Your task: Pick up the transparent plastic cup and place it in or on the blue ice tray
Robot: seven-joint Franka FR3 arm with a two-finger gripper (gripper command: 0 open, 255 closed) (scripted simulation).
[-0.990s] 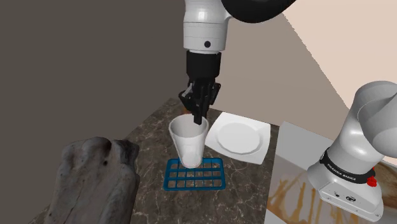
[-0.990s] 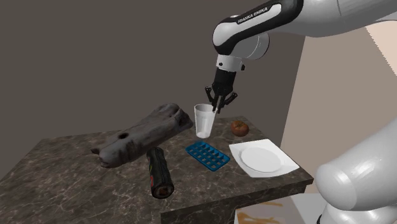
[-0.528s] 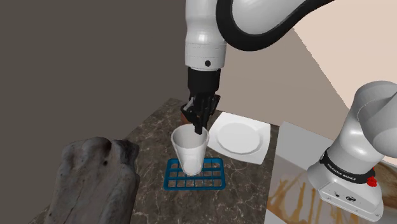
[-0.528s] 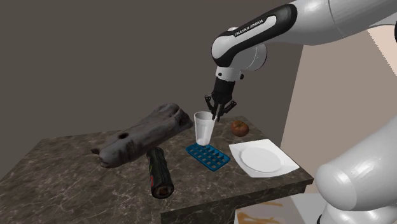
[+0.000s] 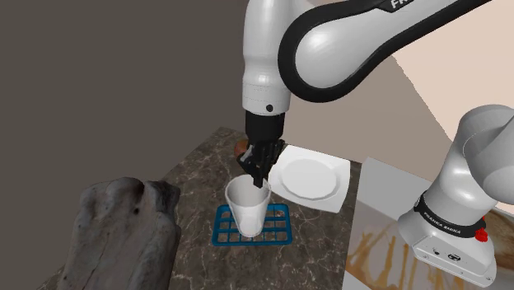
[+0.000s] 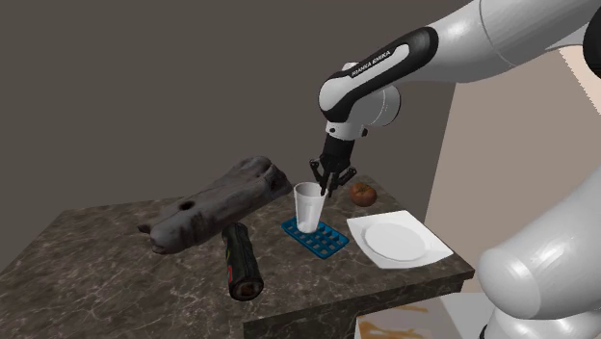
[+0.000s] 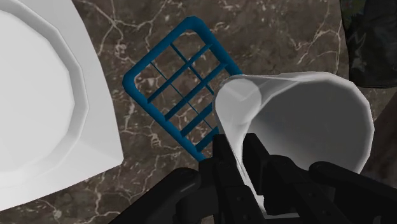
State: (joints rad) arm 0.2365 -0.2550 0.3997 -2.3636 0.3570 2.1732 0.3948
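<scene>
A whitish see-through cup (image 5: 249,206) (image 6: 308,206) (image 7: 299,127) hangs upright over the blue ice tray (image 5: 276,233) (image 6: 323,242) (image 7: 167,89), its base at or just above the grid; I cannot tell whether it touches. My black gripper (image 5: 258,175) (image 6: 323,188) (image 7: 240,167) is shut on the cup's rim, one finger inside the wall and one outside. The tray lies flat on the dark marble table (image 5: 193,165) (image 6: 96,260), beside a white plate.
A white square plate (image 5: 311,179) (image 6: 397,239) (image 7: 44,108) lies beside the tray. A big grey log-like lump (image 5: 123,235) (image 6: 212,202), a dark cylinder (image 6: 241,262) and a small brown round thing (image 6: 362,194) also sit on the table. A grey wall stands behind.
The gripper has come down with the cup, lowering it from well above the table onto or just over the blue tray. The tray and plate have stayed put.
</scene>
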